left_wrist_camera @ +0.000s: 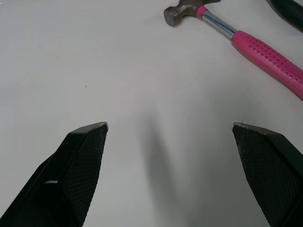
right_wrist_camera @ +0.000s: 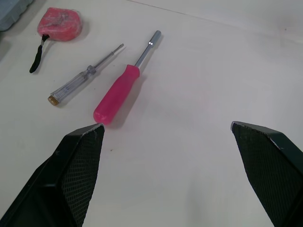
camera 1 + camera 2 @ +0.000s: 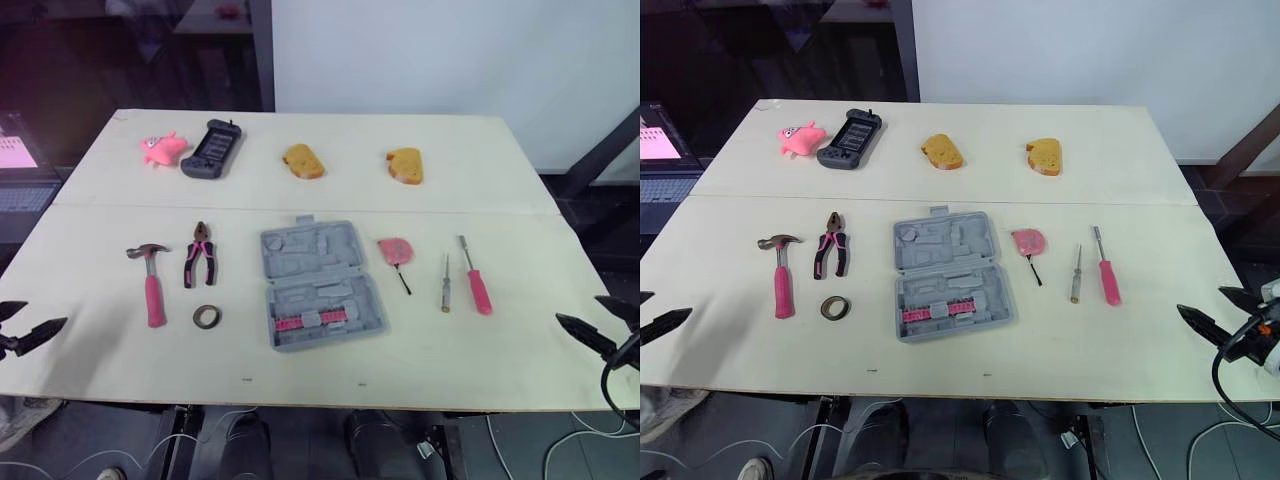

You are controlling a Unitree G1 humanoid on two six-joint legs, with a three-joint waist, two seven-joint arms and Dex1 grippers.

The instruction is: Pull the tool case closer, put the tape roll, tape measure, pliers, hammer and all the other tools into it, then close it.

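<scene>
Left pincer and right pincer gape empty over the table (the open tool case perhaps holds something pink).

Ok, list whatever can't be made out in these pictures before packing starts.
Left wrist view: the hammer has its handle end cut off by the picture's edge.
Right wrist view: the tool case is cut off by the edge, all but a corner.
Eye views: the pink strip inside the open case is too small to identify.
Eye views: the dark device beside the pink toy is too small to identify.
</scene>
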